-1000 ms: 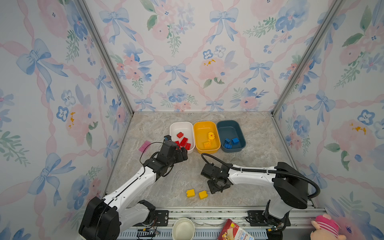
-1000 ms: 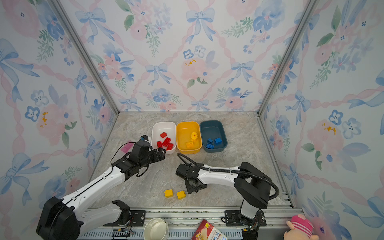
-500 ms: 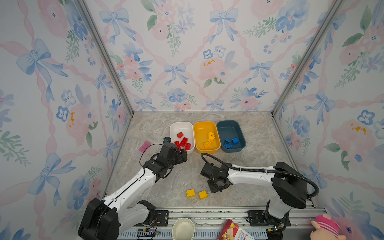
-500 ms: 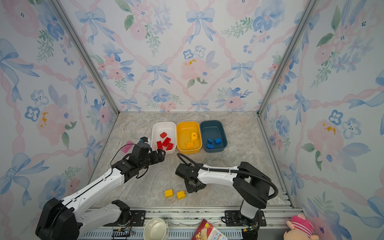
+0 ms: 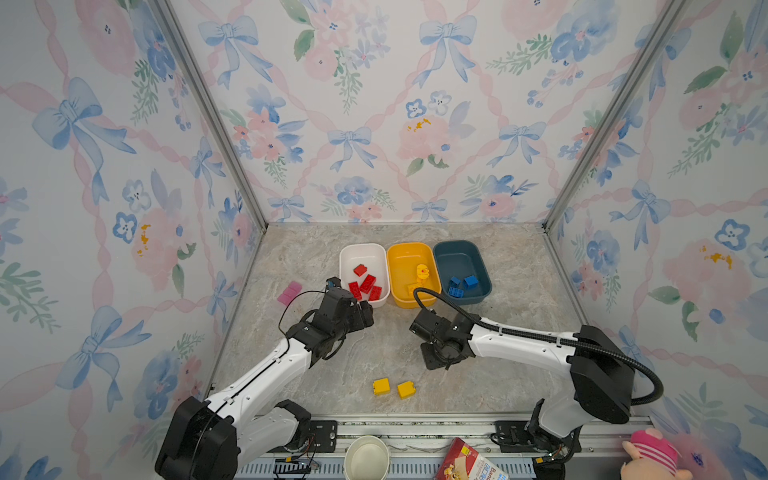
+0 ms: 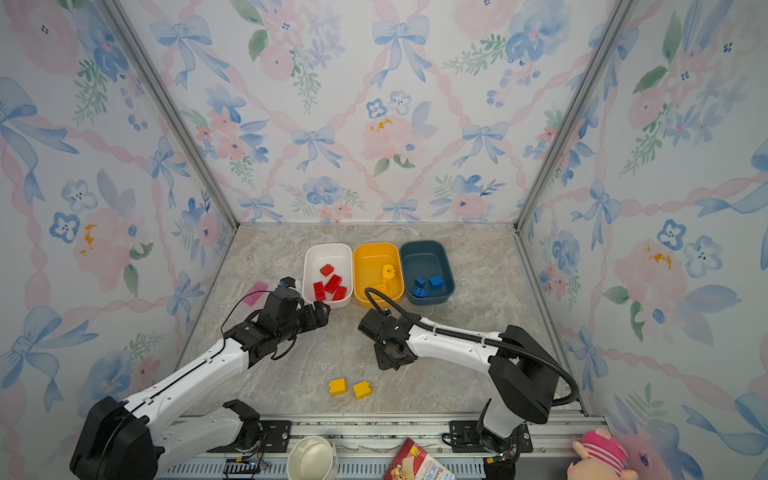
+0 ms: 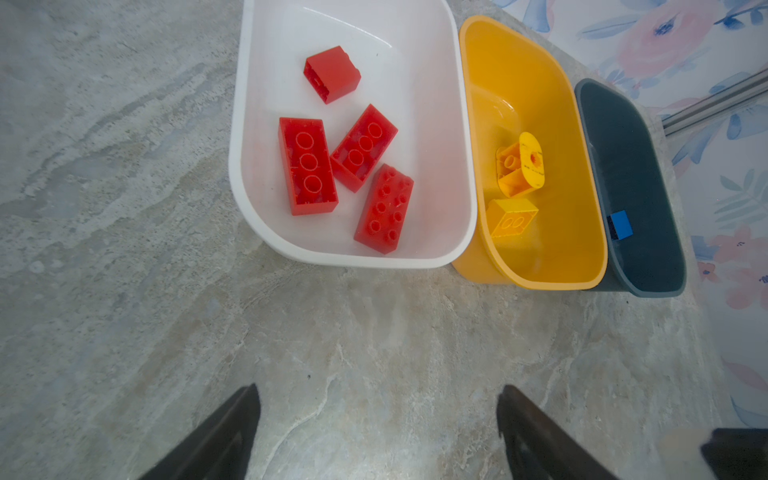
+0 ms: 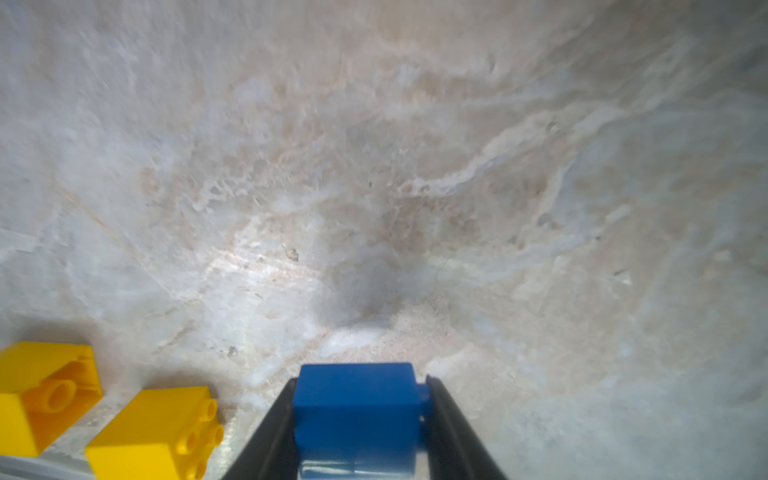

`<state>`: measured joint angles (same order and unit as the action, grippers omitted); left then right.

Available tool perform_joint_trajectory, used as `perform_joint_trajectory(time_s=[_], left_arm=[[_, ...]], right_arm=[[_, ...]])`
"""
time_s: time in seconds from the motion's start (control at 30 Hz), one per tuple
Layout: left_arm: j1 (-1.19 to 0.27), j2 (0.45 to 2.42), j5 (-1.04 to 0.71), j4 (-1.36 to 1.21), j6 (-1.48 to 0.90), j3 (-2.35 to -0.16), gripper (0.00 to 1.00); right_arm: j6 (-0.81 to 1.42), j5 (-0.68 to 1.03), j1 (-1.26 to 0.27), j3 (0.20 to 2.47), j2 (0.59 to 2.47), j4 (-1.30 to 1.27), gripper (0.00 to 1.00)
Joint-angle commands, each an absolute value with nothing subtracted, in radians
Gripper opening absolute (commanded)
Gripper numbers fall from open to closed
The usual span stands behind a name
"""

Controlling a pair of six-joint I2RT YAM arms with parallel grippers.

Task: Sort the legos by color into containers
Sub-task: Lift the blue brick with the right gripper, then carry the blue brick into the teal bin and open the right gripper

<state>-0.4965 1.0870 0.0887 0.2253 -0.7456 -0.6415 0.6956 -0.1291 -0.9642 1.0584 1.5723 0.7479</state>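
Legos [image 5: 368, 284] sit sorted by colour: four red bricks [image 7: 307, 166] in the white tub [image 7: 432, 104], two yellow pieces [image 7: 519, 166] in the yellow tub [image 7: 519, 62], blue ones [image 5: 461, 284] in the teal tub [image 5: 461, 255]. Right jaws pinch a blue brick [image 8: 357, 399] (clear in the wrist view) over the counter [image 5: 519, 316], near two loose yellow bricks [image 5: 381, 386]. Left jaws stand spread and empty, just short of the white tub.

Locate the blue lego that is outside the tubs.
The blue lego is clamped between the right gripper's fingers, seen in the right wrist view, at the table's front middle beside two loose yellow legos.
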Motion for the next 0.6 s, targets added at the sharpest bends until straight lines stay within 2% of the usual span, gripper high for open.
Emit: perform_joint_trajectory(time_s=[0.0,0.27,0.57], left_arm=[[-0.499,1.075,0.091,0.222,-0.746,-0.643,0.91],[-0.5,1.088,0.08,0.221,-0.75,-0.65,0.92],[-0.511,1.108,0.073,0.221,-0.757,-0.662,0.91]], right_arm=[[0.635,-0.156,-0.889,1.103,1.52,0.792,0.38],[0.489,-0.152,-0.644,1.217,1.515,0.762,0.38],[0.426,-0.083,-0.419,1.379,1.701,0.65,0.37]])
